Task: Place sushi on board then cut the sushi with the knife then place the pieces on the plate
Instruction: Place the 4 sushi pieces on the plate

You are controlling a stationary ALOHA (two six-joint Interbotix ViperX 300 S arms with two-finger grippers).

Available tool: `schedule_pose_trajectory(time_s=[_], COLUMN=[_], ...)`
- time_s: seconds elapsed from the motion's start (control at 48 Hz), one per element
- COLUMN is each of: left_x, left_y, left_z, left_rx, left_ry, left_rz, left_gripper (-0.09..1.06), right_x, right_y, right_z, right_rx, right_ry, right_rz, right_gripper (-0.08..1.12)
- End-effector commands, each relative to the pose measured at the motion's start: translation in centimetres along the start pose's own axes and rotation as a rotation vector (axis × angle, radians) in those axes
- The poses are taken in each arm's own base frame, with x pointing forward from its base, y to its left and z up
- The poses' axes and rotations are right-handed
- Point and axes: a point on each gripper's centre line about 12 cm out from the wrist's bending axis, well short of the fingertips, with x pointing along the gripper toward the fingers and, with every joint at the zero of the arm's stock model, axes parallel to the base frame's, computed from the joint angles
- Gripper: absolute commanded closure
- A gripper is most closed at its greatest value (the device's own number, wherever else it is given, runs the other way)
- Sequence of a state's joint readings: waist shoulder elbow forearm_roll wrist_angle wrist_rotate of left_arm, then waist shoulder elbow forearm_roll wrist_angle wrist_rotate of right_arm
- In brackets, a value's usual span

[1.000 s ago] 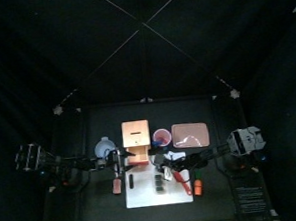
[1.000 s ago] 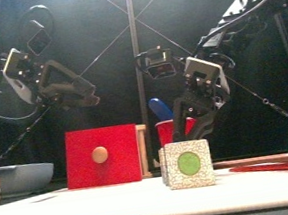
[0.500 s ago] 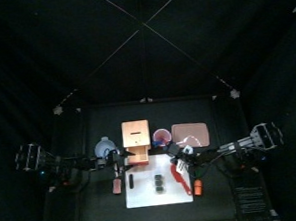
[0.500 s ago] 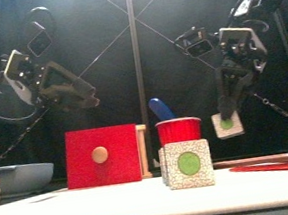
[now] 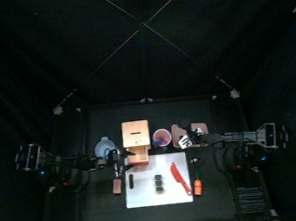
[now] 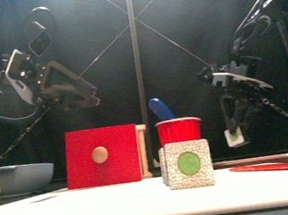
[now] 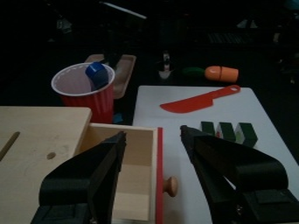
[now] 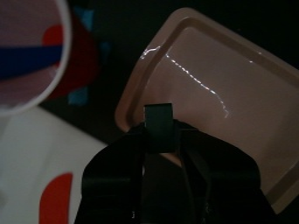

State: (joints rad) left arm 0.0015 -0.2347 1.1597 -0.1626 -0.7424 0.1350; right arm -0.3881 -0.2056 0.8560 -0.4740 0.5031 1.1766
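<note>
Your sushi roll (image 5: 160,185) lies on the white cutting board (image 5: 141,199) at the lower centre of the top view, its dark green blocks slightly apart. The red knife (image 5: 177,172) lies flat on the board just right of it. As far as the dark right wrist view lets you judge, one piece (image 8: 158,110) is pinched between the closed jaws of your right gripper (image 8: 159,124), over the pink tray (image 8: 222,96). Your left gripper (image 7: 155,140) hangs with its jaws spread apart above the wooden box (image 7: 47,157), near the red cup (image 7: 86,94) that holds the blue knife (image 7: 93,70).
</note>
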Motion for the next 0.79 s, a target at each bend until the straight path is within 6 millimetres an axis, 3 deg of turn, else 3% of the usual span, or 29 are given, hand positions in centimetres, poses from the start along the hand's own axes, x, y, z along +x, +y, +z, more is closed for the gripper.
schedule_pose_trajectory(time_s=[0.021, 0.292, 0.562, 0.667, 0.792], left_x=[0.2, 0.2, 0.0, 0.0, 0.1], left_y=[-0.1, -0.3, -0.7, -0.7, -0.7], left_z=[0.8, 0.8, 0.5, 0.6, 0.6], left_rx=[0.001, 0.014, 0.014, 0.014, 0.011], left_ry=[-0.029, -0.029, -0.021, -0.024, -0.025], left_rz=[-0.003, -0.017, -0.033, -0.031, -0.031], left_gripper=[0.08, 0.08, 0.08, 0.08, 0.08], right_x=[0.4, 2.8, 3.1, 2.6, 0.6], right_y=[0.3, 1.4, 1.7, 1.4, 1.1], right_z=[1.1, 1.4, 1.5, 1.6, 1.6], right_rx=[0.047, 0.068, 0.056, 0.063, 0.04], right_ry=[-0.025, -0.029, -0.027, -0.029, -0.048], right_rz=[0.008, 0.015, 0.01, -0.005, -0.036], right_gripper=[0.41, 0.37, 0.17, 0.15, 0.15])
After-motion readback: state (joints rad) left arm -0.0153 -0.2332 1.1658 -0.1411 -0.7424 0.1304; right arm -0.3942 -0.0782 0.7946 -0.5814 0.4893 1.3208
